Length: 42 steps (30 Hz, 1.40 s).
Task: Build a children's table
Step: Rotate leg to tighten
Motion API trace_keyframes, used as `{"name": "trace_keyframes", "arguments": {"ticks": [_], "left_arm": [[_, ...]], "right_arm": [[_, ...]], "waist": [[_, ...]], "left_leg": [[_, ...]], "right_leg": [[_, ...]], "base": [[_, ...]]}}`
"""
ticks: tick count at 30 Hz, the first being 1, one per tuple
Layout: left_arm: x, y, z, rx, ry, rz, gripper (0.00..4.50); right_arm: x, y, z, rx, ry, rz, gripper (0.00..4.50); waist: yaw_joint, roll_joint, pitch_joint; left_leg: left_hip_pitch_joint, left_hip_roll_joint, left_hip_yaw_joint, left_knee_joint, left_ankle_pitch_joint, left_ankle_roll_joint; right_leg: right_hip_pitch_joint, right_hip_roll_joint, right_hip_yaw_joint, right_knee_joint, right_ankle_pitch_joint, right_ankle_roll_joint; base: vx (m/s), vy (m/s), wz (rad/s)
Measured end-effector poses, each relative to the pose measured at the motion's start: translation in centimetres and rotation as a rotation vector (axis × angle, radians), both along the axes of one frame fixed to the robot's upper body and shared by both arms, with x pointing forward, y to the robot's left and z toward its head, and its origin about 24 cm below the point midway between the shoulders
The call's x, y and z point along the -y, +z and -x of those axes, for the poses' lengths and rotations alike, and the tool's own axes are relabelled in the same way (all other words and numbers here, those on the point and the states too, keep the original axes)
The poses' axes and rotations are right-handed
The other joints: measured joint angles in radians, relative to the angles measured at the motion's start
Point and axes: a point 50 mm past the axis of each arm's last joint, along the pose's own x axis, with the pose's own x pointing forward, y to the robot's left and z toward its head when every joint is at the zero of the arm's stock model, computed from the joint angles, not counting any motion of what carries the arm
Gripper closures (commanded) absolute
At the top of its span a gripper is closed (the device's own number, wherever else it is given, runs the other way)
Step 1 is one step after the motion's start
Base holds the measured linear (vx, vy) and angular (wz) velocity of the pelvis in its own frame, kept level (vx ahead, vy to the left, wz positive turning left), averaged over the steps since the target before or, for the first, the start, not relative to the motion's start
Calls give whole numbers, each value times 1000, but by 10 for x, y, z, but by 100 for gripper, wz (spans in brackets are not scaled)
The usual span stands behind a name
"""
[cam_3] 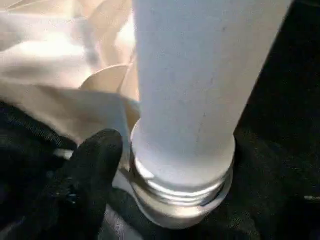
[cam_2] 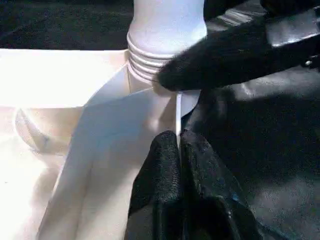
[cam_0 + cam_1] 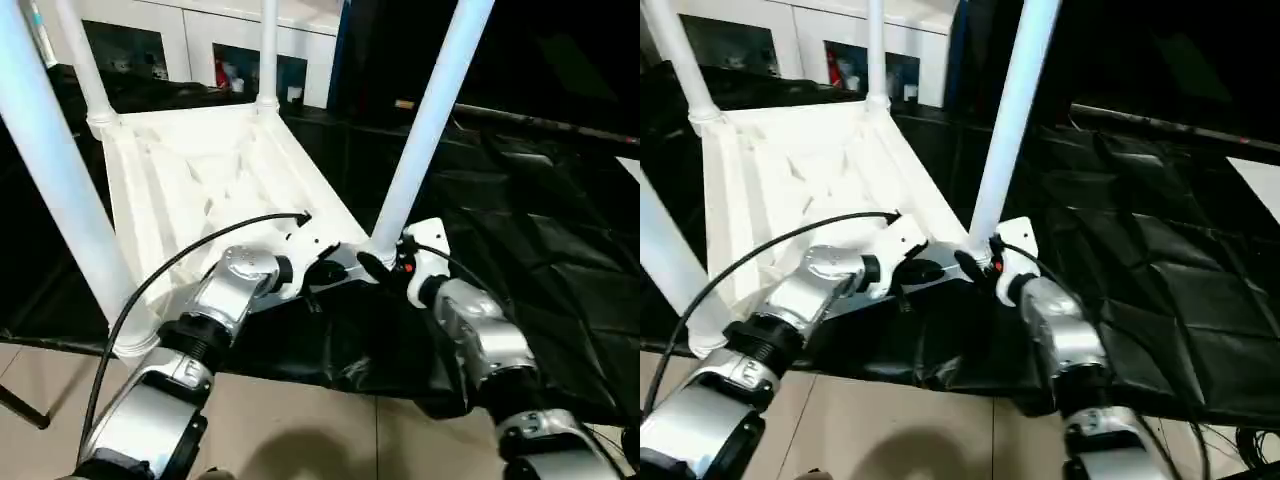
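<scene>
The white tabletop (image 3: 200,170) lies upside down on the black-draped work table, ribbed underside up. Four white legs stand upright in its corner sockets: near-left (image 3: 50,170), far-left (image 3: 85,70), far-right (image 3: 268,50) and near-right (image 3: 430,120). My left gripper (image 2: 178,136) is shut on the thin rim of the tabletop right beside the near-right socket. My right gripper (image 3: 385,265) is at the threaded base of the near-right leg (image 1: 195,90), against the socket collar. The far side of that leg's base is hidden.
The black cloth (image 3: 540,250) hangs in folds over the near table edge and spreads out to the right. White cabinets (image 3: 200,40) stand behind. A black cable (image 3: 170,265) arcs over my left forearm. Tan floor (image 3: 300,430) shows below the table edge.
</scene>
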Motion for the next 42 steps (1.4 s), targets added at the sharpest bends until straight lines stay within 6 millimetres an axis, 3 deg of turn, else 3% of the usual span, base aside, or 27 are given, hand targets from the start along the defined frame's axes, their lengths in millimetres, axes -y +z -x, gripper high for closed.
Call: {"name": "trace_keyframes", "arguments": {"ticks": [7,9,14,23,31,37,42], "left_arm": [[-38,6,16,-72,-163,20,450],[-41,7,20,-90,-203,29,450],[-48,8,22,-107,-204,33,450],[-58,9,28,-120,-216,37,450],[-49,7,25,-91,-175,40,450],[-17,0,15,-42,-47,121,450],[4,-3,7,-1,47,92,450]], "right_arm": [[1,2,10,-18,247,-1,81],[-5,2,12,-24,299,-13,81],[-4,3,14,-29,339,-41,81],[-7,5,19,-33,424,-63,151],[-8,1,19,-24,322,-86,171],[-15,-5,12,-23,83,-122,172],[-26,-7,6,-18,-84,-112,173]], "waist": [[-3,1,2],[3,2,2],[-1,2,2],[-4,2,2],[-3,2,2],[-4,-3,1],[-12,-8,-1]], "left_leg": [[-2,1,0,0,0,0],[-3,1,1,0,0,0],[-3,1,2,1,0,0],[-2,2,3,0,0,0],[-1,1,3,0,0,0],[0,1,3,0,0,0],[1,1,1,0,0,0]], "right_leg": [[-2,1,0,0,2,-5],[-2,0,0,-1,2,-5],[-3,0,1,-1,2,-5],[-3,1,1,-1,0,-6],[-2,1,2,0,1,-6],[-2,1,1,1,1,-6],[-2,2,1,1,1,-5]], "base": [[0,0,0],[0,0,0],[0,0,0],[0,0,0],[0,0,0],[0,0,0],[0,0,0]]}}
